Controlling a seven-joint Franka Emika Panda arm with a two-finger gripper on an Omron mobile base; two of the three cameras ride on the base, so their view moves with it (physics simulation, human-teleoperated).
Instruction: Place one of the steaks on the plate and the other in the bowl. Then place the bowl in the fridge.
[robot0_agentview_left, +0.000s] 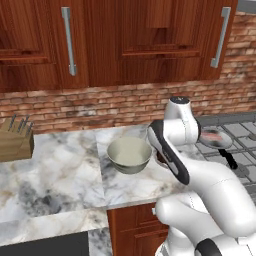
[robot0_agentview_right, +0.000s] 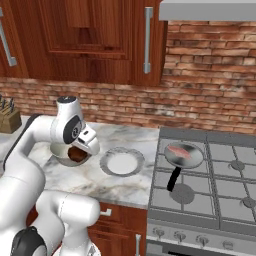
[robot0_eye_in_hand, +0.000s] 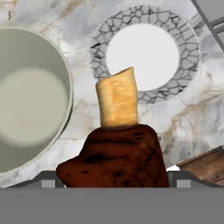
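Observation:
My gripper (robot0_eye_in_hand: 113, 179) is shut on the dark brown steak (robot0_eye_in_hand: 116, 157), which has a tan stub sticking out of it. The steak hangs above the marble counter, between the bowl (robot0_eye_in_hand: 30, 100) and the plate (robot0_eye_in_hand: 188, 57). From the right base view, the gripper (robot0_agentview_right: 80, 151) holds this steak (robot0_agentview_right: 75, 156) just left of the grey-rimmed plate (robot0_agentview_right: 135, 159). The cream bowl (robot0_agentview_left: 129, 155) stands bare inside, left of my arm. The pinkish-red steak (robot0_agentview_right: 180, 151) lies in a small steel pan on the stove. The fridge is out of view.
The frying pan (robot0_agentview_right: 186, 156) with its black handle sits on the left rear burner of the gas stove (robot0_agentview_right: 225, 175). A wooden knife block (robot0_agentview_left: 15, 140) stands at the counter's far left. Wooden cabinets (robot0_agentview_left: 100, 40) hang above the brick wall.

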